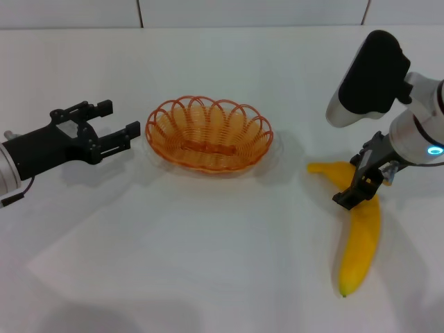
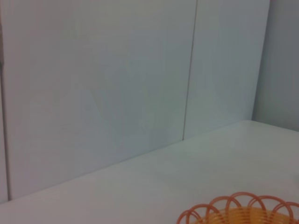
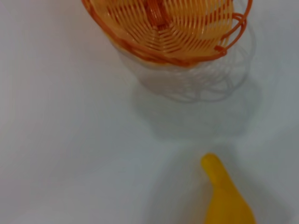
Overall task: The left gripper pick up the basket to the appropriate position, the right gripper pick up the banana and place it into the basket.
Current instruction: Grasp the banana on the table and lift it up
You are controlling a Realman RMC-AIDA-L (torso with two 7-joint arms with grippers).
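Observation:
The orange wire basket [image 1: 208, 135] stands on the white table in the middle of the head view. My left gripper [image 1: 119, 119] is open and level with the table, its fingertips just short of the basket's left rim. The yellow banana [image 1: 362, 239] lies flat on the table at the right. My right gripper [image 1: 364, 189] is low over the banana's upper part, open, with a finger on either side. The left wrist view shows only the basket's rim [image 2: 243, 212]. The right wrist view shows the basket [image 3: 168, 28] and one end of the banana [image 3: 226, 200].
The white table [image 1: 208, 263] runs up to a pale panelled wall [image 2: 117, 79] at the back. My right arm's white-and-black forearm [image 1: 368, 76] hangs above the table's right side.

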